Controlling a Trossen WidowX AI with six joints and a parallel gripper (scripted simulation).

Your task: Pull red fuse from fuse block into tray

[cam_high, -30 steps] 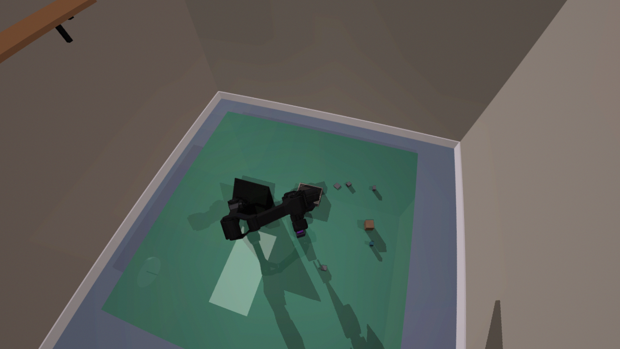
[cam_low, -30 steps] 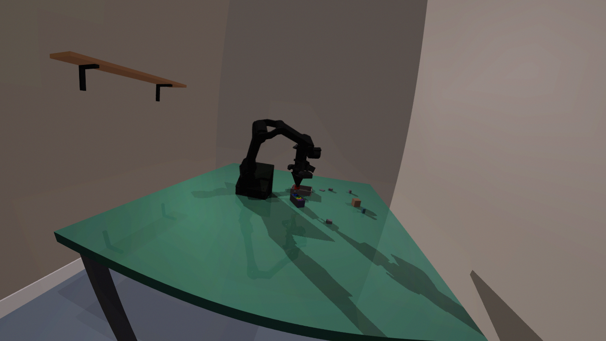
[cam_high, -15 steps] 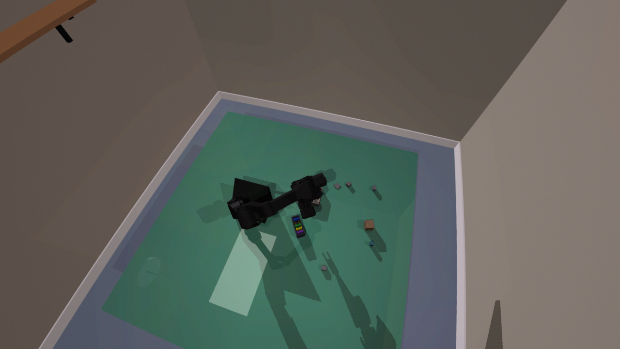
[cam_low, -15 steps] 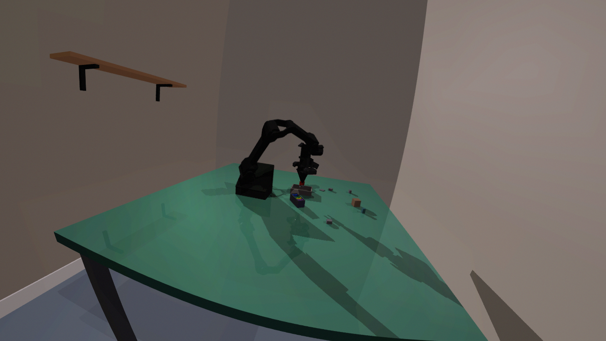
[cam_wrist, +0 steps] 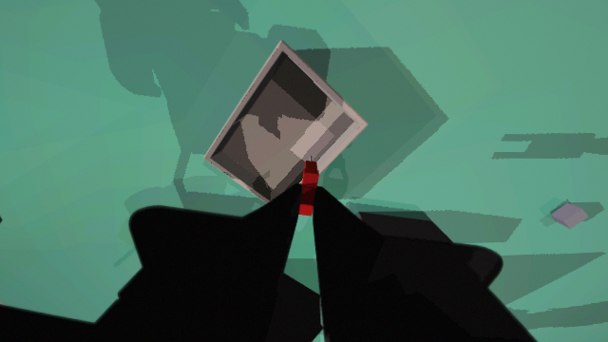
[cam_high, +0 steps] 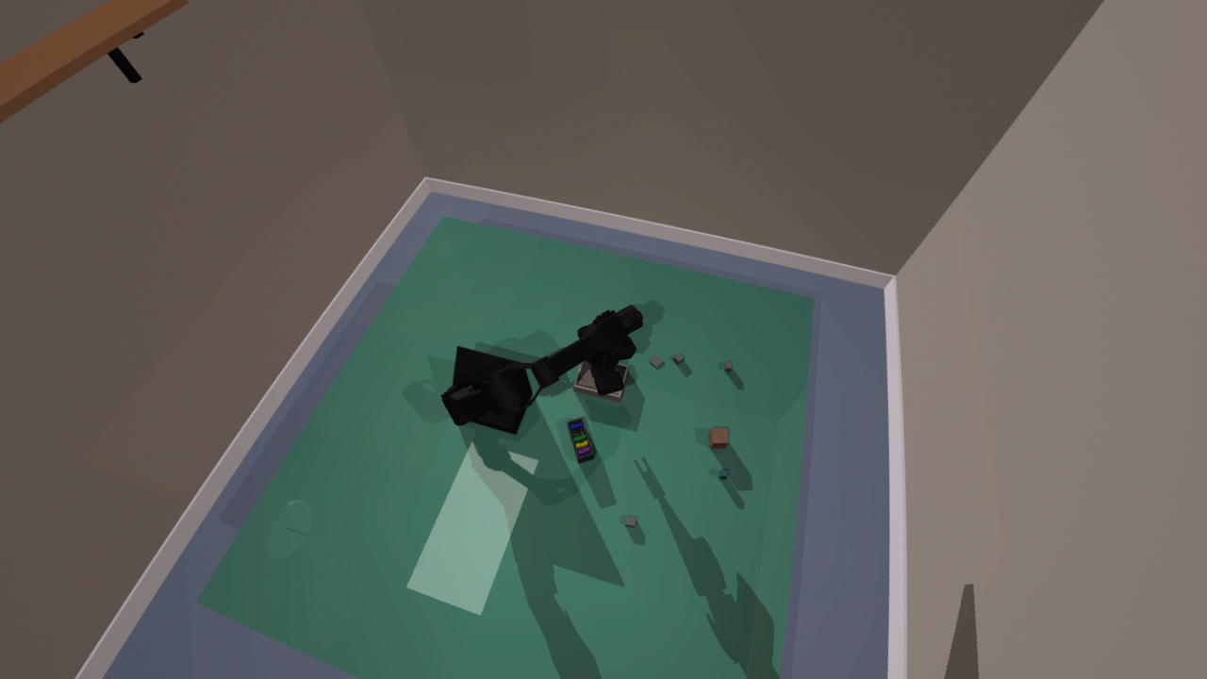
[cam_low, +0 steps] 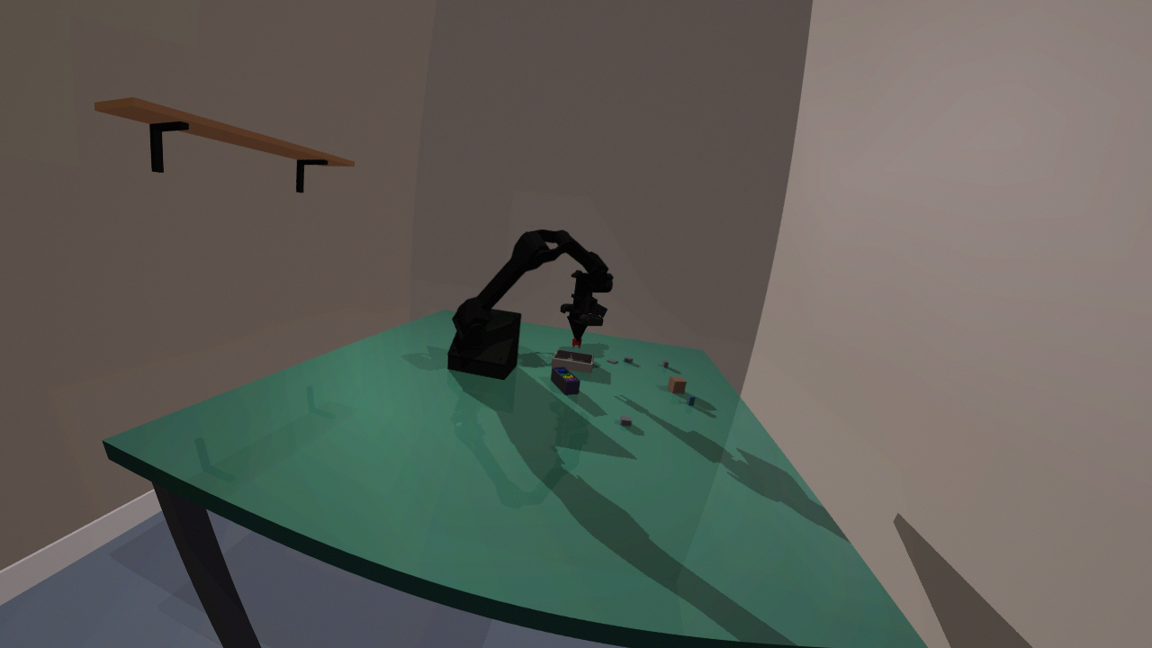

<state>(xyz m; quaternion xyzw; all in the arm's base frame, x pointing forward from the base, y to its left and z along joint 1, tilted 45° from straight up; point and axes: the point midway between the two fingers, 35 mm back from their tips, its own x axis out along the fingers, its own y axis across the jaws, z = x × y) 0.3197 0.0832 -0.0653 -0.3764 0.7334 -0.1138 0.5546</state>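
My gripper (cam_low: 576,339) (cam_wrist: 308,191) is shut on the red fuse (cam_low: 576,344) (cam_wrist: 310,182), which hangs from the fingertips with its metal prongs showing. In the exterior view the fuse is in the air above the tray (cam_low: 572,367) (cam_wrist: 242,110) (cam_high: 597,395). In the wrist view the fuse overlaps the tray's near corner. The tray is a shallow grey box, and no fuse shows in the part of it I see. The fuse block (cam_high: 587,456) (cam_low: 566,385) stands beside the tray, with blue, green, yellow and purple fuses in it. The fingertips are hidden in the top view.
An orange-brown cube (cam_high: 719,437) (cam_low: 677,385) and a small blue block (cam_high: 723,473) (cam_low: 691,400) stand to the right. Small grey blocks lie beyond the tray, and another grey block (cam_high: 631,521) (cam_low: 625,421) lies past the fuse block. A wooden shelf (cam_low: 233,132) is on the wall.
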